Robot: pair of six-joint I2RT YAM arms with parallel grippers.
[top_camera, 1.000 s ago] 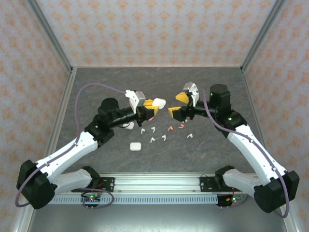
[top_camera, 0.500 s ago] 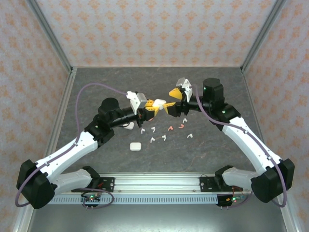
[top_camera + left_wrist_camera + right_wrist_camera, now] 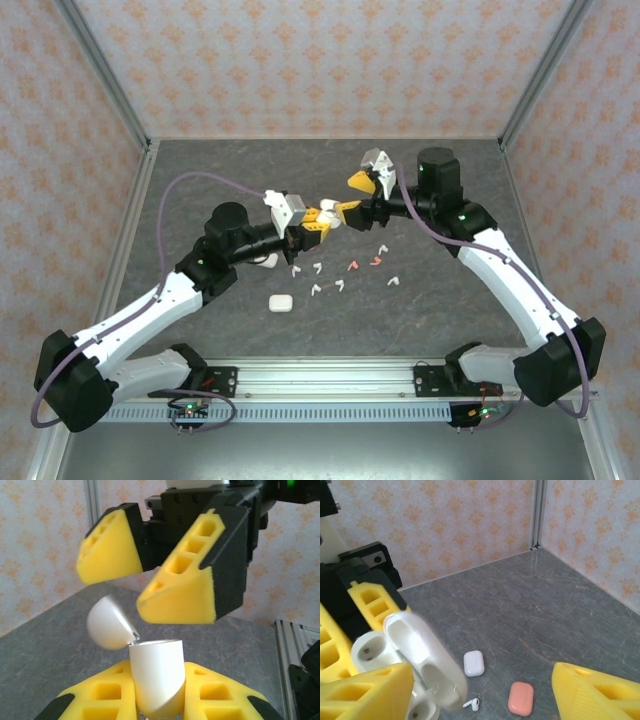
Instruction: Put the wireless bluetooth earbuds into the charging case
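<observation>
My left gripper [image 3: 157, 702] is shut on a white charging case [image 3: 157, 677], held upright above the table with its lid [image 3: 106, 623] swung open to the left. My right gripper [image 3: 482, 680] is open, and its yellow fingers [image 3: 182, 587] hang just above the case. The lid [image 3: 422, 657] is blurred and lies against one right finger [image 3: 367, 692]. From above, the two grippers meet at mid-table, left gripper [image 3: 316, 223] and right gripper [image 3: 351, 196]. Several white earbuds [image 3: 317, 290] and two coral earbuds [image 3: 352, 264] lie loose on the table below. One white earbud [image 3: 471, 704] lies under the case.
A closed white case [image 3: 280, 301] lies in front of the earbuds. A second closed white case [image 3: 474, 663] and a coral case [image 3: 521, 698] lie on the grey table beneath the grippers. Patterned walls and metal posts [image 3: 537, 512] enclose the table.
My right gripper has swung left and come up against the case in the left gripper, its fingers a little closer together. The left arm has hardly moved.
</observation>
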